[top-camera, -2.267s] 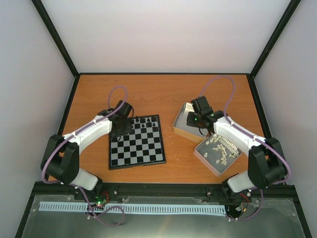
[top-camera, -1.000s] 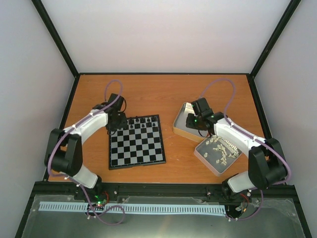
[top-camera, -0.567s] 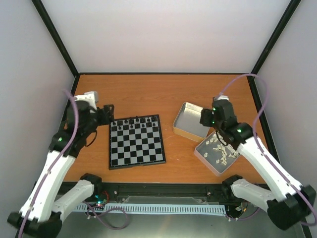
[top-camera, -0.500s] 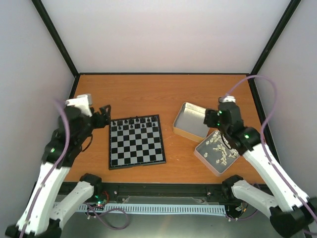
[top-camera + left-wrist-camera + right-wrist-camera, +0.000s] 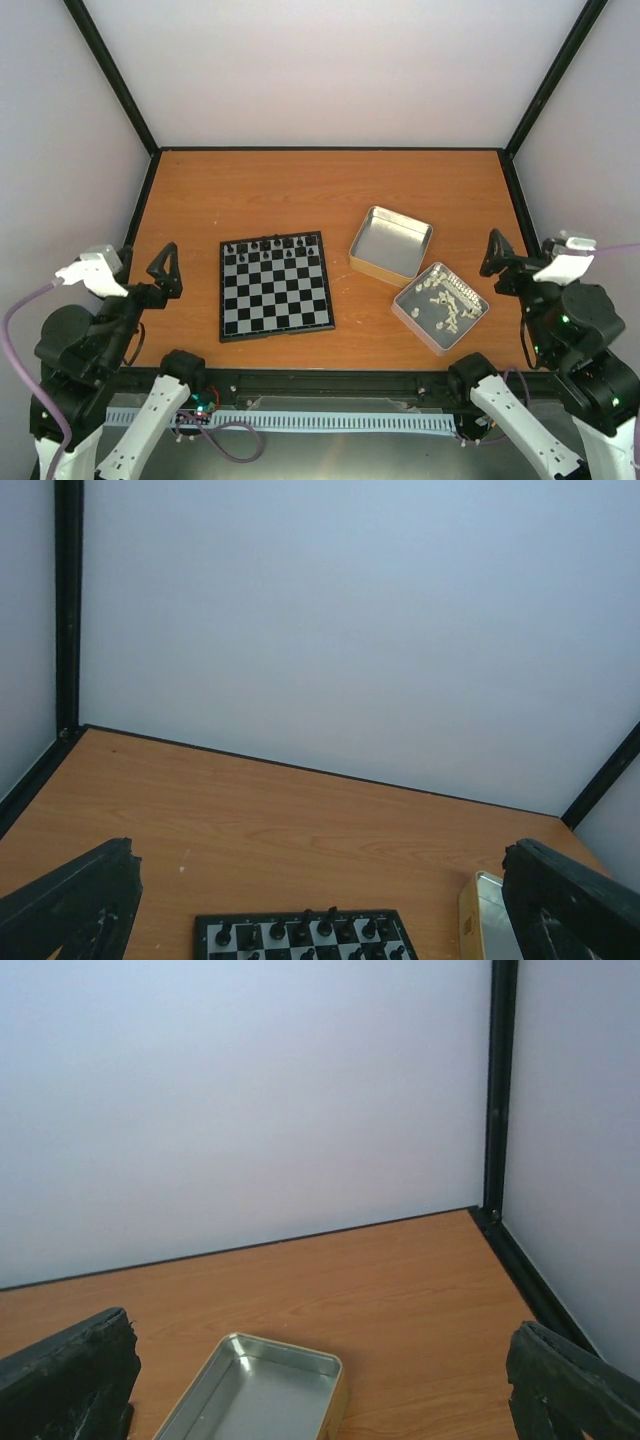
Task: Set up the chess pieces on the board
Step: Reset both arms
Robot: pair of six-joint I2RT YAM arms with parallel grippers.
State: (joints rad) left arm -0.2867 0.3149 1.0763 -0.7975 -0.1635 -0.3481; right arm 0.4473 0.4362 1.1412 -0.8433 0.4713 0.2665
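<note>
The left end effector [image 5: 160,275] is hanging raised over the near-left edge of the tabletop [image 5: 300,180]. Its fingers [image 5: 75,905] are spreading wide with nothing between them — released. The right end effector [image 5: 500,262] is hovering likewise at the near-right edge, its fingers [image 5: 70,1375] standing wide apart and gripping nothing.

Just to the right of the left end effector, and below it, the board [image 5: 276,300] is lying flat on the tabletop. To the left of the right end effector a tin [image 5: 412,325] is sitting with cream-white chessmen [image 5: 445,298] heaped inside, well apart from the board. Just beyond it a second, shallow silver tin [image 5: 392,240] is resting close against its far corner.

Farther ahead of the left end effector, the black chess pieces [image 5: 272,244] are standing upright in two rows along the board's far side — their count is too small to tell. Beyond both end effectors the pale back wall [image 5: 330,70] is closing off the tabletop.
</note>
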